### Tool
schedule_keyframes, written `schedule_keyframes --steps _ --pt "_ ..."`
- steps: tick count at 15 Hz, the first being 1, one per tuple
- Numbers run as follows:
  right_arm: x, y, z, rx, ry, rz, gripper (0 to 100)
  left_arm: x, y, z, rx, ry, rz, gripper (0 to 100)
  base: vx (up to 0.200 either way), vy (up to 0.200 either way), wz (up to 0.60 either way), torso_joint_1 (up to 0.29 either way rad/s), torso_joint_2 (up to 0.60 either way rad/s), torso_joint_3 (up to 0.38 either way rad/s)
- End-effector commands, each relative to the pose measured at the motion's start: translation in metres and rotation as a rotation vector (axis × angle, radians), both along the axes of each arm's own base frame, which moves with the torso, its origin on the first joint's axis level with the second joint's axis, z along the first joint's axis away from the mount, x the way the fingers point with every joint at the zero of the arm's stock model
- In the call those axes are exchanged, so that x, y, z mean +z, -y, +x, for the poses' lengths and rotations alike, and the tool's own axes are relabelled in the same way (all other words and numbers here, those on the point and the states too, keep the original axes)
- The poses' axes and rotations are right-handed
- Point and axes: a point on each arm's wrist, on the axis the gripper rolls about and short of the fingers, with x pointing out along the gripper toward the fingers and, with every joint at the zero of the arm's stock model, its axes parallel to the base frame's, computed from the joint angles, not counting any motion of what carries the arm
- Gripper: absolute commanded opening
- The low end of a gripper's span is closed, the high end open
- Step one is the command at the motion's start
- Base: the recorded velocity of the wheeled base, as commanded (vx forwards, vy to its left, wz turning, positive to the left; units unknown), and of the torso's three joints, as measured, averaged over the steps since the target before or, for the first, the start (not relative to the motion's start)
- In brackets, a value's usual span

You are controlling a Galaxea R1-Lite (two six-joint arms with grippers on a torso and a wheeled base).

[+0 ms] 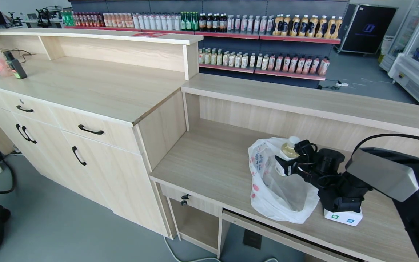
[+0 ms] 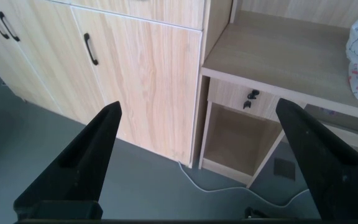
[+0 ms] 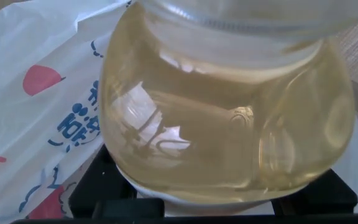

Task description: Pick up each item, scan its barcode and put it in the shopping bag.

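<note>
The bottle [image 3: 229, 112] of pale yellow drink sits hard against my right wrist's lens, with the shopping bag [image 3: 36, 93] just behind it. This close I can tell the liquid but not where the bottle hangs.

From my head I see that. My right claw [image 1: 285, 163] is clamped on the bottle, cap up, at the bag's open mouth on the table [image 1: 209, 160], I judge so it can drop straight in. A small white box [image 1: 342, 216] lies under that arm.

My left wrist shows my left claw [image 2: 197, 106] spread wide, holding nothing, off the table's edge above the floor [image 2: 135, 180] and facing a cupboard [image 2: 142, 74], out of the way.
</note>
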Motion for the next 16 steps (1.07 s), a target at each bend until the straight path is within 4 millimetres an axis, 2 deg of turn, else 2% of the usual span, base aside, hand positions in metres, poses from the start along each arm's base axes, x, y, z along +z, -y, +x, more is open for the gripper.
schedule_keyframes --steps 1,6,9,12,13,15,16 --pt "-0.009 0.001 0.008 0.005 -0.006 -0.002 0 0.000 0.000 0.000 0.001 0.001 0.001 100 0.000 0.000 0.00 0.000 0.00 0.000" --pt "-0.019 0.000 0.009 0.008 -0.029 0.002 0 0.000 0.000 0.000 0.001 0.001 0.001 100 0.000 0.000 0.00 0.000 0.00 0.000" --pt "-0.022 0.009 0.009 0.024 -0.044 0.012 0 0.000 0.000 0.000 0.001 0.001 0.001 100 0.000 0.000 0.00 0.000 0.00 0.000" --pt "-0.027 0.008 0.009 0.030 -0.052 0.012 0 0.000 0.000 0.000 0.001 0.001 0.001 100 0.000 0.000 0.00 0.000 0.00 0.000" --pt "-0.028 0.008 0.009 0.030 -0.055 0.012 100 0.000 0.000 0.000 0.001 0.001 0.001 100 0.000 0.000 0.00 0.000 0.00 0.000" --pt "-0.024 0.008 0.009 0.032 -0.048 0.014 100 0.000 0.000 0.000 0.001 0.001 0.001 100 0.000 0.000 0.00 0.000 0.00 0.000" --pt "-0.014 0.007 0.010 0.033 -0.027 0.014 100 0.000 0.000 0.000 0.001 0.001 -0.001 100 0.000 0.000 0.00 0.000 0.00 0.000"
